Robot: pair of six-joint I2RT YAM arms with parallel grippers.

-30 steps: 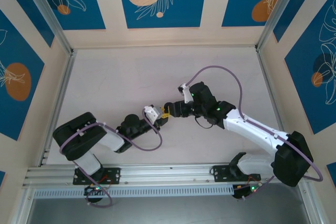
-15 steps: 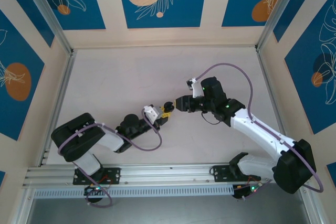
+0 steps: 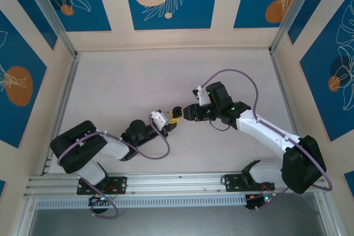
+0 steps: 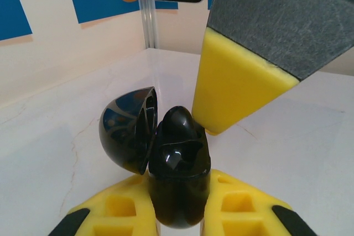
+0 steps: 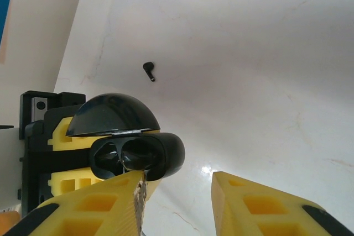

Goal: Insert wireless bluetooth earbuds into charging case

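Observation:
The black charging case [image 4: 178, 175] stands upright with my left gripper [image 4: 177, 197] shut on its body and its lid [image 4: 130, 131] swung open to the left. A glossy black rounded shape [image 4: 176, 122] rises at the far side of its opening; I cannot tell whether it is an earbud. One tiny black earbud [image 5: 148, 70] lies on the table beyond the case [image 5: 138, 156]. My right gripper [image 5: 177, 178] is open with nothing between its fingers. Its left finger [image 5: 119, 192] sits right at the case's rim. From above, the right gripper [image 3: 187, 112] faces the case [image 3: 176, 111] from the right.
The white tabletop [image 3: 138, 81] stretches behind the two grippers to the back wall. Aluminium rails [image 3: 61, 103] run along the left and right sides. A purple cable [image 3: 243, 78] loops over the right arm.
The right gripper has drawn back a little to the right from the case and its jaws have narrowed. The left arm has held the case still.

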